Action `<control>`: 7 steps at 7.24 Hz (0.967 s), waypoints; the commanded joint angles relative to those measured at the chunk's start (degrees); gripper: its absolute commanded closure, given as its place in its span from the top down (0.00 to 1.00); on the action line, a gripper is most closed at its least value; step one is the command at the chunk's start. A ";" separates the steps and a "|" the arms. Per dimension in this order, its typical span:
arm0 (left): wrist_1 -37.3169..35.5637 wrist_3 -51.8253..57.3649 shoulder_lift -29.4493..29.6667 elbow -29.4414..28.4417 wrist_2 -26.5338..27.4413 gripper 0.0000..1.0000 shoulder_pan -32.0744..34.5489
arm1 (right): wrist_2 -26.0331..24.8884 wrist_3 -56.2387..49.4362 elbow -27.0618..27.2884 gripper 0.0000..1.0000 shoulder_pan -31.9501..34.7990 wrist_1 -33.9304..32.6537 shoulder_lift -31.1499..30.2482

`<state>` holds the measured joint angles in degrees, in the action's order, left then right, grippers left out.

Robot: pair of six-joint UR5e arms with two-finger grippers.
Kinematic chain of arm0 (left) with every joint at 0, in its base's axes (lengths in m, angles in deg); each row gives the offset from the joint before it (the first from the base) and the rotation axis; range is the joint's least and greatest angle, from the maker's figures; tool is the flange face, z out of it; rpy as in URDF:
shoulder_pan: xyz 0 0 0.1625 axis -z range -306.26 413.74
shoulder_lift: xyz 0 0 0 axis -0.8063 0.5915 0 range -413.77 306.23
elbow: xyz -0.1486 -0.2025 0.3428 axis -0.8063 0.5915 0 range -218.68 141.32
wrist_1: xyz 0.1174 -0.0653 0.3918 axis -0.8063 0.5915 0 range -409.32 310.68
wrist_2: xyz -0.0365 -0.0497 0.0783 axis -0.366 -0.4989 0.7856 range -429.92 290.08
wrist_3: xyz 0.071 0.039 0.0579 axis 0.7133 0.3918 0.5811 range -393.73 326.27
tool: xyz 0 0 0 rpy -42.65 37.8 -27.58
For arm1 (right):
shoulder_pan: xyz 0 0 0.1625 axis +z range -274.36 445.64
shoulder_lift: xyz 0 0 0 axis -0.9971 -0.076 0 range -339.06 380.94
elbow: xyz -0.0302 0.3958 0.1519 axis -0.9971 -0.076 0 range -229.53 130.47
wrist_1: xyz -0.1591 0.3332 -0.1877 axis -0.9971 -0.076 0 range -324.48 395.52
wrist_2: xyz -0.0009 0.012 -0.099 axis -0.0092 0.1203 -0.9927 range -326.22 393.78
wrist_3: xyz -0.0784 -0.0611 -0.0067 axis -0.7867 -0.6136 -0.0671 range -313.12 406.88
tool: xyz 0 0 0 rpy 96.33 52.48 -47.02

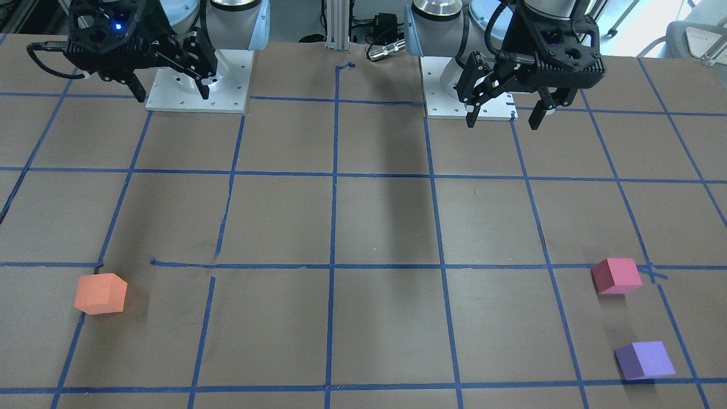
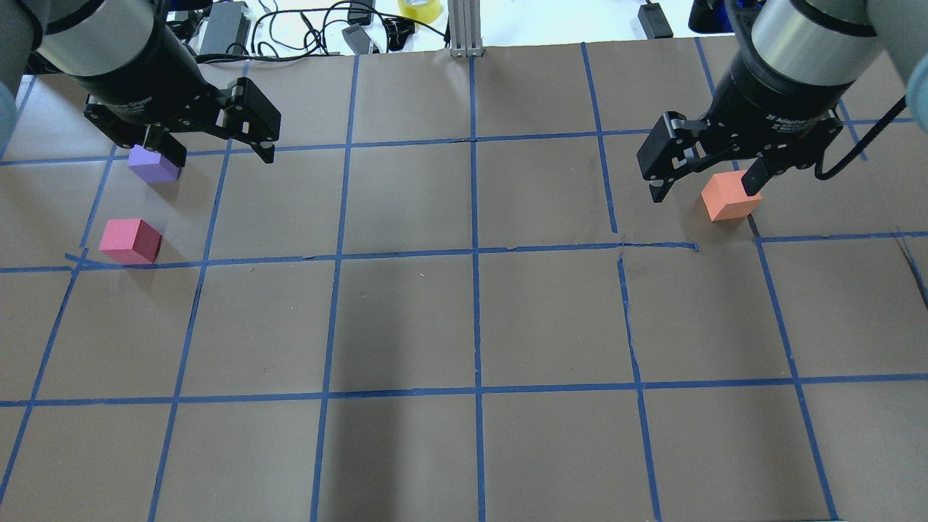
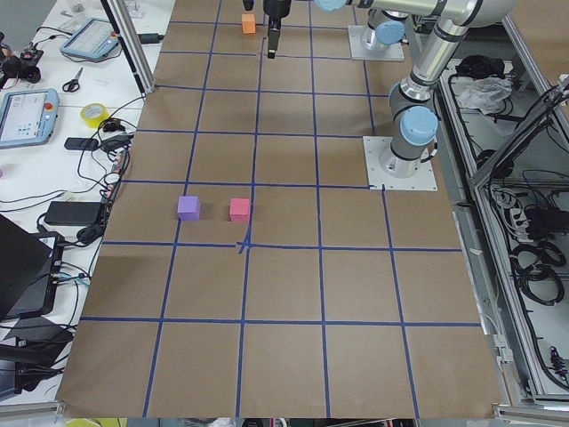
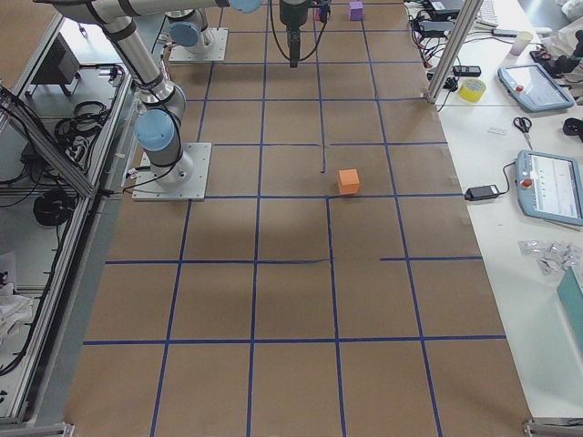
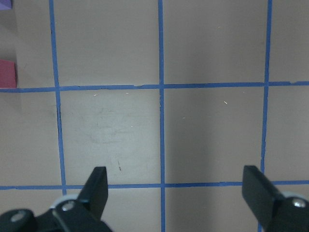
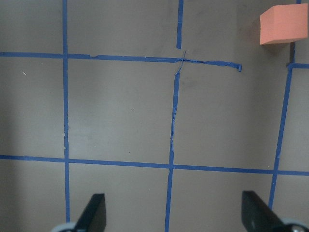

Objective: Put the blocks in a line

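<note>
In the front-facing view the left gripper (image 1: 503, 120), upper right, and the right gripper (image 1: 171, 94), upper left, hang over the taped table (image 1: 375, 227), fingers spread wide and holding nothing. The orange block (image 1: 100, 293) sits lower left. The pinkish red block (image 1: 616, 276) and purple block (image 1: 646, 360) sit near each other, lower right.

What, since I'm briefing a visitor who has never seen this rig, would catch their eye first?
Three bright foam cubes pop against the brown table taped with a blue grid: the orange foam cube alone on the robot's right, the pinkish-red foam cube and purple foam cube near each other on its left. The black left gripper and right gripper hang open and empty above the table.
</note>
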<state>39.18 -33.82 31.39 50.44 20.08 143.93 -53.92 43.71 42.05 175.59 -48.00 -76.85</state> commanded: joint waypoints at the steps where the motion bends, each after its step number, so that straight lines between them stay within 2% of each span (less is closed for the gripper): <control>1: 0.00 0.00 0.00 0.00 0.00 1.00 -0.02 | -0.01 0.01 0.09 1.00 0.05 -0.15 0.06; 5: -0.09 0.00 0.00 0.00 0.00 1.00 0.07 | 0.34 -0.87 0.00 1.00 -0.47 -0.15 0.58; 7: -0.17 0.00 0.09 -0.09 0.00 1.00 -0.02 | 0.34 -0.87 -2.44 1.00 -0.83 -0.24 3.20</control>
<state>39.12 -33.82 31.41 50.43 20.08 143.94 -53.58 42.92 41.09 174.97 -48.28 -75.28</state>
